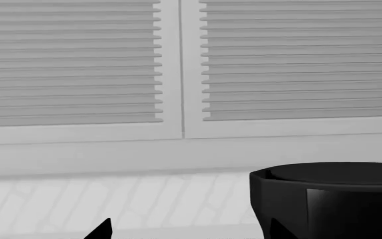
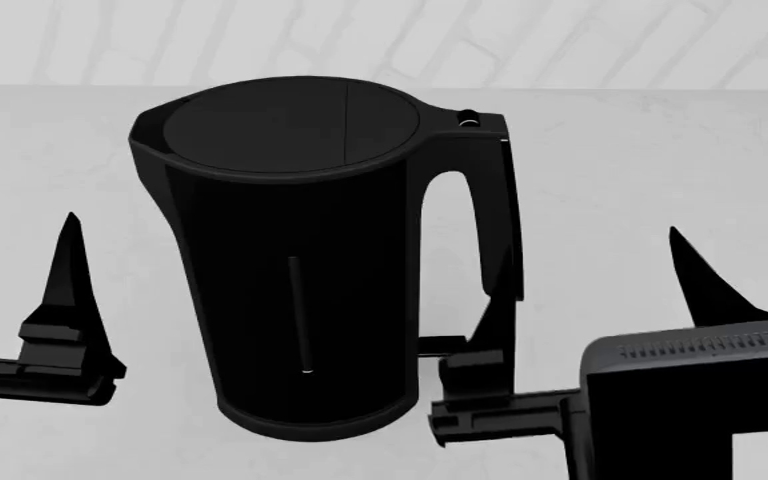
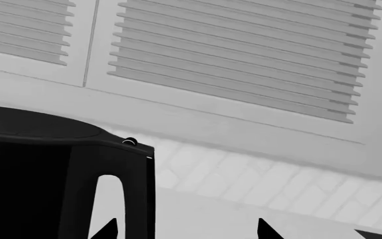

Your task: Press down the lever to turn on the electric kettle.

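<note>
Black electric kettle (image 2: 291, 260) is sitting upright on the desk (image 2: 651, 160), handle facing the right pincer (image 2: 598, 290). That pincer is hanging wide open, empty, inner finger beside the lever (image 2: 440, 346), presumably lining up a press. Left pincer (image 1: 187, 230) is idling open, empty.

head looks down; wrists face shutters (image 1: 78, 64), sharing kettle (image 2: 291, 260).

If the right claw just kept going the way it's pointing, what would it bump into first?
Probably the electric kettle's handle: one of the right gripper's fingers points at it. The rest looks free up to the tiled wall, though depth is unclear.
</note>
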Tool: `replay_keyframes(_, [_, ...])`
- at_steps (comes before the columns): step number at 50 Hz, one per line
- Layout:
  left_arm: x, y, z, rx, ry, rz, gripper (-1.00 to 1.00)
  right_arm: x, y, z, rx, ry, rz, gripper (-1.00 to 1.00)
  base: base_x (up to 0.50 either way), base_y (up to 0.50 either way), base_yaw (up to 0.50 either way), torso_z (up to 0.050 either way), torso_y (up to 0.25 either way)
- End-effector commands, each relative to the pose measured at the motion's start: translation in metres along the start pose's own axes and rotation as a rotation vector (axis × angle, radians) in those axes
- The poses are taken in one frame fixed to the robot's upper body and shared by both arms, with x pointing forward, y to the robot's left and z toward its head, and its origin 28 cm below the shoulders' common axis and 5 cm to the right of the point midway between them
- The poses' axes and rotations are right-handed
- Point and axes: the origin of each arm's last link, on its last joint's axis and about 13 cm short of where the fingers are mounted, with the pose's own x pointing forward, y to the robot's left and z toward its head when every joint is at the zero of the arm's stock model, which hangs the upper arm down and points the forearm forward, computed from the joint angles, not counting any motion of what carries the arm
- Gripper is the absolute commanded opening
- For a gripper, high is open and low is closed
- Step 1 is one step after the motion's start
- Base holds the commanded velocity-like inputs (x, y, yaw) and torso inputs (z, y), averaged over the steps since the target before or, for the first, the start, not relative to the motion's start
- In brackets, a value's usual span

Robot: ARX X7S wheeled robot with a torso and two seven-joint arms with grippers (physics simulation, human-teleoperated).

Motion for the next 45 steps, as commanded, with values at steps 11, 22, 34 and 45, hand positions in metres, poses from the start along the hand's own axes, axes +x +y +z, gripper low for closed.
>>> replay_keyframes(11, [0.001,-0.002,-0.002,-0.023,0.017,0.006,1.00,0.000,0.006,-0.013,0.018,0.086,0.020,1.00,0.00,0.00,0.00,0.000,0.000])
replay_keyframes(22, [0.000,-0.002,-0.003,-0.008,0.014,0.005,1.00,0.001,0.011,-0.024,0.065,0.182,0.010,1.00,0.00,0.00,0.00,0.000,0.000])
replay_keyframes(34, [0.000,-0.001,-0.007,-0.020,0.025,0.014,1.00,0.001,0.012,-0.029,0.157,0.259,0.036,1.00,0.00,0.00,0.00,0.000,0.000])
replay_keyframes(45, [0.000,-0.001,-0.008,-0.014,0.024,0.012,1.00,0.002,0.013,-0.032,0.175,0.309,0.030,1.00,0.00,0.00,0.00,0.000,0.000])
